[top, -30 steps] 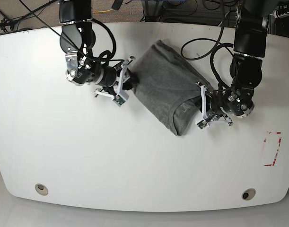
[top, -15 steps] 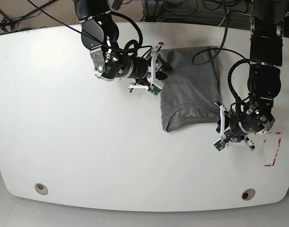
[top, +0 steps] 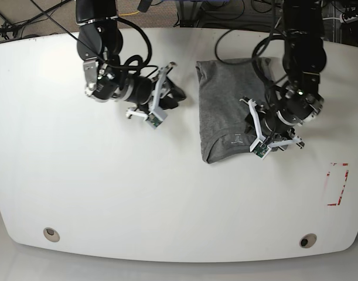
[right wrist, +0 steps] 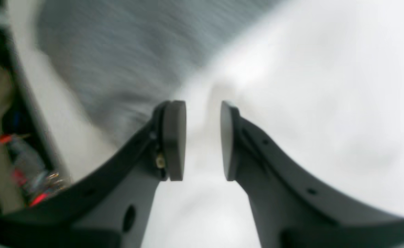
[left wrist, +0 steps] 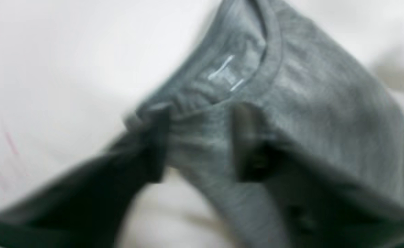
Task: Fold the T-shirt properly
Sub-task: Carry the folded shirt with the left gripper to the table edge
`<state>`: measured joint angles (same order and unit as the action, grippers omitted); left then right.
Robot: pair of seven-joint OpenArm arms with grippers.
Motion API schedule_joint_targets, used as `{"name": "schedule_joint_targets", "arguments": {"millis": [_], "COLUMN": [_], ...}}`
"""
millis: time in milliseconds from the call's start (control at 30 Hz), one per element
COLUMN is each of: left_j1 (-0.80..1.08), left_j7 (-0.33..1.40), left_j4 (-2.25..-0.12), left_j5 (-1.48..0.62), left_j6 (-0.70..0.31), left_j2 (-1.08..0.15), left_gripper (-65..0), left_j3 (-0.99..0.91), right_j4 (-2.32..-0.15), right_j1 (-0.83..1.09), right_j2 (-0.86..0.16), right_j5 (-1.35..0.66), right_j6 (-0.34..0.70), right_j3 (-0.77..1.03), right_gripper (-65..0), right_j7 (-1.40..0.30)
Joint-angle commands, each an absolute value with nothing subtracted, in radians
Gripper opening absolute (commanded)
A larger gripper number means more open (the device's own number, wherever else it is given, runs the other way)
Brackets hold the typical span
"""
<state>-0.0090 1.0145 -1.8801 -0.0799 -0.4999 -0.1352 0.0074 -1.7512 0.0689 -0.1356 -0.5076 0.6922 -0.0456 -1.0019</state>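
The grey T-shirt [top: 225, 99] lies folded into a narrow rectangle at mid-table, its ribbed neck toward the front edge. In the base view my left gripper [top: 253, 127] hovers over the shirt's front right corner. The left wrist view is blurred: the left gripper [left wrist: 200, 113] is open, its dark fingers [left wrist: 155, 148] well above the T-shirt [left wrist: 308, 86] cloth beside the neck. My right gripper [top: 174, 88] hovers left of the shirt, apart from it. In its wrist view the right gripper [right wrist: 202, 113] is open over bare table, with the T-shirt [right wrist: 126, 44] beyond it.
A red-outlined rectangle [top: 337, 184] marks the white table [top: 108, 193] at the right. Two round holes [top: 50, 233] sit near the front edge. Cables and dark equipment lie behind the table's far edge [top: 167, 29].
The shirt swung from a diagonal to square with the table. The left gripper rose and came back over its front right corner and its jaws widened. The right gripper drew away to the left.
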Motion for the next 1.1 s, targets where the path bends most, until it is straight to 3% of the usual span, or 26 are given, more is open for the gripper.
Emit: {"name": "schedule_joint_targets", "arguments": {"millis": [0, 400, 700, 800, 1067], "left_j1": [0.064, 0.303, 0.302, 0.302, 0.194], "left_j7": [0.921, 0.503, 0.479, 0.509, 0.664], "left_j4": [-1.916, -1.801, -1.607, -1.620, -1.550], "left_j5": [-0.051, 0.070, 0.062, 0.062, 0.065], "left_j6": [-0.453, -0.189, -0.165, -0.208, -0.575], "left_j2": [-0.093, 0.031, -0.019, -0.082, -0.262], "left_gripper": [-24.2, -24.7, -21.7, -21.7, -22.2], "left_j3": [0.030, 0.076, 0.039, -0.008, -0.312], "right_j4": [-1.765, -1.747, -1.755, -1.770, -1.807], "right_j1": [0.042, 0.061, 0.071, 0.071, 0.087], "right_j2": [-0.165, -0.209, -0.209, -0.209, -0.216], "right_j5": [-0.581, -0.608, -0.608, -0.608, -0.607], "right_j6": [0.698, 0.698, 0.698, 0.698, 0.698], "right_j3": [-0.030, 0.081, 0.096, 0.096, 0.096], "right_gripper": [-48.5, -48.5, -48.5, -48.5, -48.5], "right_j7": [-0.966, -0.966, -0.966, -0.966, -0.966]}}
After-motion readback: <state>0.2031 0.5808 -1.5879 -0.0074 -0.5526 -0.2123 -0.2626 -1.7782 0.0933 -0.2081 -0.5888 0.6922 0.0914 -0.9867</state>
